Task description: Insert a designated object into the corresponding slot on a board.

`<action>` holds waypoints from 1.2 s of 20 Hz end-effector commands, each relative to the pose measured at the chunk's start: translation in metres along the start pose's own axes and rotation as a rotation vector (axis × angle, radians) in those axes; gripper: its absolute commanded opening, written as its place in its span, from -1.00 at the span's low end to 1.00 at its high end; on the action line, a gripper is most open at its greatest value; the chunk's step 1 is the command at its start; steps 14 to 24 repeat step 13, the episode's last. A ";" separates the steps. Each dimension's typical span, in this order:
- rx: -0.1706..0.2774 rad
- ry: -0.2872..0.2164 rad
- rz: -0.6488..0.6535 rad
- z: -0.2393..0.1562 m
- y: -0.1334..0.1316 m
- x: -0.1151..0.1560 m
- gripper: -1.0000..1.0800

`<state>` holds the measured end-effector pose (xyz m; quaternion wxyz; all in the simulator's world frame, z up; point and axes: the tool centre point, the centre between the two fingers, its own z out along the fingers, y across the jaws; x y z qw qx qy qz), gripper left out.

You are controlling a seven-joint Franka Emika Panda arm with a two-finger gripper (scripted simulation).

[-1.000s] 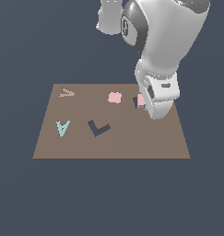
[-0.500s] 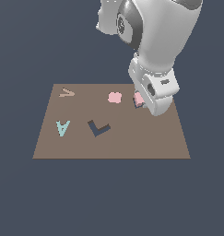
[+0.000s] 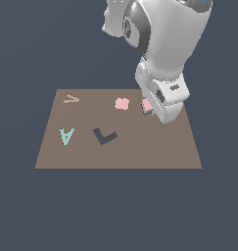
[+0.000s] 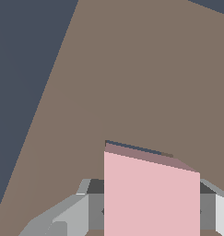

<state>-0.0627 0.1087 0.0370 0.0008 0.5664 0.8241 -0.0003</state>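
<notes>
The brown board (image 3: 140, 152) lies flat on the dark floor. My gripper (image 3: 150, 110) is shut on the light-pink square tile (image 3: 147, 104), near the board's far edge on the exterior view's right. In the wrist view the tile (image 4: 150, 193) sits between the grey fingers (image 4: 72, 212), close above the board. Only a thin dark sliver of the slot (image 4: 132, 146) shows past the tile's edge, and a dark bit of the slot (image 3: 149, 113) peeks out under the tile. Whether the tile touches the board I cannot tell.
Along the far edge lie a pink blobby piece (image 3: 122, 103) and a tan angled piece (image 3: 70, 99). A teal letter-A piece (image 3: 66, 136) and a dark L-shaped cutout (image 3: 105, 136) sit nearer the front. The arm's white body (image 3: 164, 44) rises over the far right side of the board.
The hand has shifted slightly toward the exterior view's left with the tile. The pink tile now covers most of the dark cutout that showed a second ago.
</notes>
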 end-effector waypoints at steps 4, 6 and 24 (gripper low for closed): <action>0.000 0.000 -0.003 0.007 0.000 0.000 0.92; 0.000 0.000 -0.003 0.007 0.000 0.000 0.92; 0.000 0.000 -0.003 0.007 0.000 0.000 0.92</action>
